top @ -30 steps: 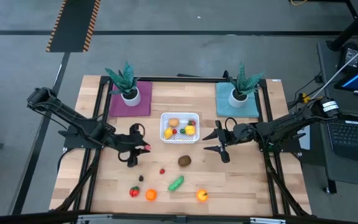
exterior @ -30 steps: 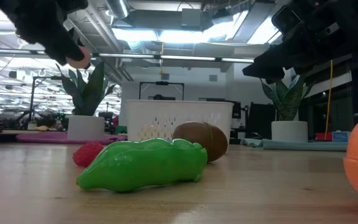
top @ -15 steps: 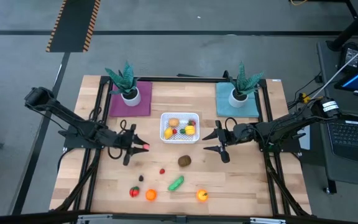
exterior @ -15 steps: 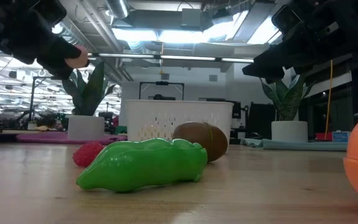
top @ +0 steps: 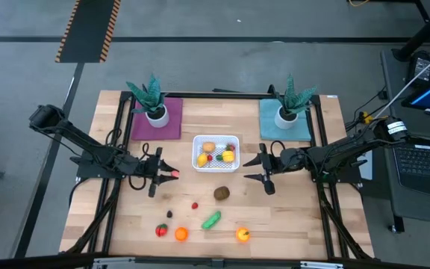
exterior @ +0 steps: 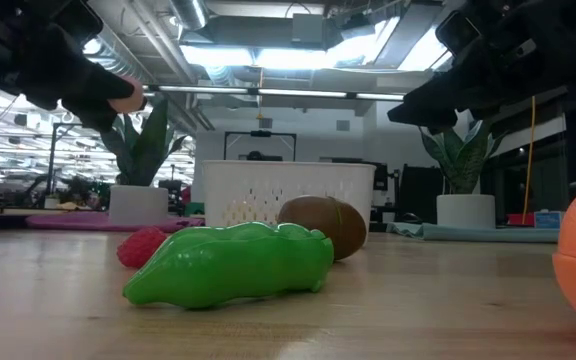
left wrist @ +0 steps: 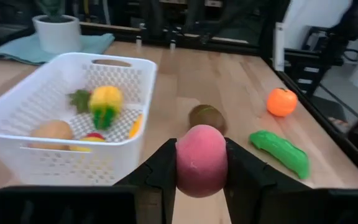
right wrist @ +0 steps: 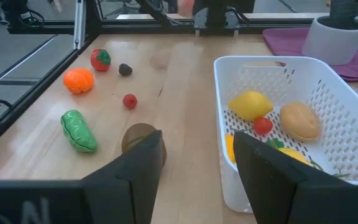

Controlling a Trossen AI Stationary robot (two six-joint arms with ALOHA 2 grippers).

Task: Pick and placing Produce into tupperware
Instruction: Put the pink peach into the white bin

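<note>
Left end effector (top: 168, 174) clamped on a round pink toy fruit (left wrist: 201, 160), left of centre frame, just short of the white perforated plastic tupperware (top: 197, 162). Transport step; next: carry over rim, release. Right end effector (top: 254, 168) waits, fingers apart.

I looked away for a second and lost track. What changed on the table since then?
The left hand, shut on the pink fruit, carried it away from the table's front edge, toward the white basket. The right hand stayed open beside the basket; the loose produce did not move.
</note>
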